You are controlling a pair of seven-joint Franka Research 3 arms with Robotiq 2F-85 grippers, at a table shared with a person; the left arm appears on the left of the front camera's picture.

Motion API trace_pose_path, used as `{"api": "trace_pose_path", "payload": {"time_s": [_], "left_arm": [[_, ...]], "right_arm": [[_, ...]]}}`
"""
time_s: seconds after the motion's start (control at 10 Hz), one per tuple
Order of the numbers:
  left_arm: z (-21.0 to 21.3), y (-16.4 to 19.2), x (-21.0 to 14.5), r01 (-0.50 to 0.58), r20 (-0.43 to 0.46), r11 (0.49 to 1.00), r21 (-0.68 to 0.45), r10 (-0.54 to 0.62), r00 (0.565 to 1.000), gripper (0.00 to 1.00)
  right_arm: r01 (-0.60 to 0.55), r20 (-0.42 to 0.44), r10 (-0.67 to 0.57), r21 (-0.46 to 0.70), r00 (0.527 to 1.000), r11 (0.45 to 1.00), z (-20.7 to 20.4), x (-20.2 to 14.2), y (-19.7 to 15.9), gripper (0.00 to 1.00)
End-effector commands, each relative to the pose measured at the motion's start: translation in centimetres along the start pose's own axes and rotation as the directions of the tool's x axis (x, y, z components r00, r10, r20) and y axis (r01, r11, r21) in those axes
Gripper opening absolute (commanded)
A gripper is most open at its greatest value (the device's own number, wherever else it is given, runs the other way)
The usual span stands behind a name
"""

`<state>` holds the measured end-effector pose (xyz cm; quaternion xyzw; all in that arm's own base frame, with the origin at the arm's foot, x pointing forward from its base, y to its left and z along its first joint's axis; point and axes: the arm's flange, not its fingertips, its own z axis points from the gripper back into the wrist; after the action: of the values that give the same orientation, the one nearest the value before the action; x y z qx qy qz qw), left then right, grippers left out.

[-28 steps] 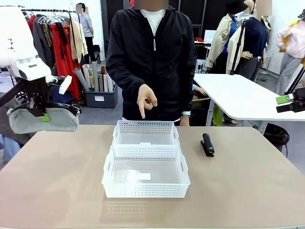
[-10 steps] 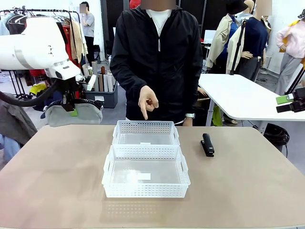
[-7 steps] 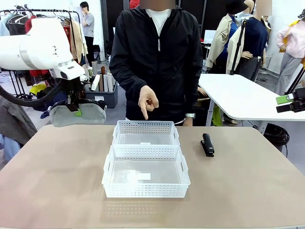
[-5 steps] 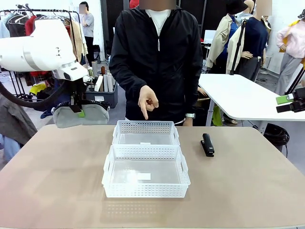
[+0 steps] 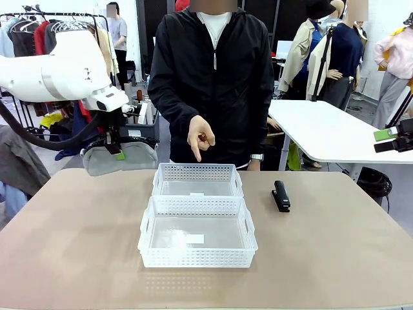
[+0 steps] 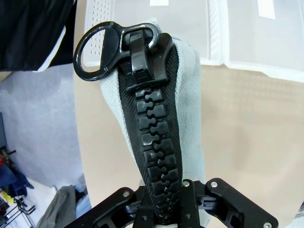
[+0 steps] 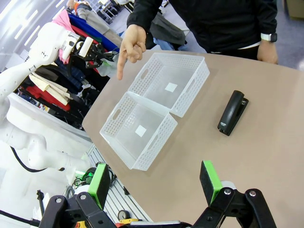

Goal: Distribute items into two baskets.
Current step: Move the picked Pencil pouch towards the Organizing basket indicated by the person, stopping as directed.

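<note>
While its jaws were clamped together on the zip edge of a grey bag [image 5: 120,162], the left gripper [image 5: 115,149] held the bag in the air above the table's [image 5: 71,245] far left edge, just left of the far basket [image 5: 197,172]. To finish the step well, the arm would probably need to bring the limp bag over a basket, lower it until both drooping ends were inside the lattice walls, and only then let go. A high release could leave one end draped over the rim. The near basket [image 5: 197,257] stood touching the far one, and both looked empty. A person's hand [image 5: 199,137] pointed one finger down above the far basket, apparently naming it as the target, and it was the one thing in the way of a descent there. The stapler [image 5: 281,195] lay on the table right of the baskets, well apart from the bag's likely route. The right gripper [image 7: 154,183] hung high over the table with its jaws wide apart, holding nothing.
</note>
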<state>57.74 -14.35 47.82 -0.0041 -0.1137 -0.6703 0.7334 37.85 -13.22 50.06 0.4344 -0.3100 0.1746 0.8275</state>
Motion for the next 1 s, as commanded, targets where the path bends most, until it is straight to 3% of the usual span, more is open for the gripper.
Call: {"api": "trace_pose_path", "payload": {"time_s": [0.0, 0.8, 0.9], "left_arm": [[0.0, 0.0, 0.6, -0.026, 0.033, 1.000, -0.015, 0.027, 0.999, 0.00], [-1.4, -0.4, 4.0, -0.029, 0.047, 0.999, -0.040, 0.031, 0.998, 0.00], [-0.8, -1.0, 2.1, -0.049, -0.037, 0.998, -0.035, 0.048, 0.998, 0.00]], "right_arm": [[0.003, 0.008, -0.003, 0.008, 1.000, 1.000, -0.1, 0.0, 0.2, 1.00], [0.003, 0.008, -0.003, 0.008, 1.000, 1.000, -0.1, 0.0, 0.2, 1.00], [0.003, 0.008, -0.003, 0.008, 1.000, 1.000, -0.1, 0.0, 0.2, 1.00]]}}
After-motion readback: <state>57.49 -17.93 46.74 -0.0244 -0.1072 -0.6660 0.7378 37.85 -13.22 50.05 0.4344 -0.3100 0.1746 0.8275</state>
